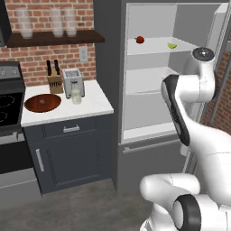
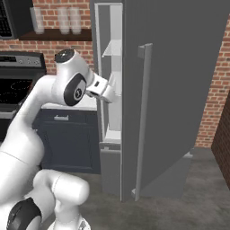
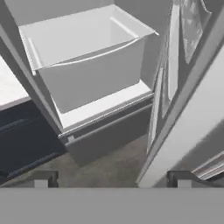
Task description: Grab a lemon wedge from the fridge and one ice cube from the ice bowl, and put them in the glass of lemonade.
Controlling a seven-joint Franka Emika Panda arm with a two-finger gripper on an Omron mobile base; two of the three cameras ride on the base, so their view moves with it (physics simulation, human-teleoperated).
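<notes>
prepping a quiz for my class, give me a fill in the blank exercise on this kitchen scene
1. The fridge door stands ____.
2. The lemon wedge lies on the fridge's ____ shelf, right of a small red fruit.
3. The glass of lemonade stands in front of the ____.
4. The gripper's jaws are ____.

Missing words: open; top; toaster; open

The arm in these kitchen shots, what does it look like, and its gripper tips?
The arm has glossy white rounded links with dark joint bands and a grey-capped round joint on top. No cables are visible. In the hand view, the gripper shows two small, blocky dark finger tips.
</notes>
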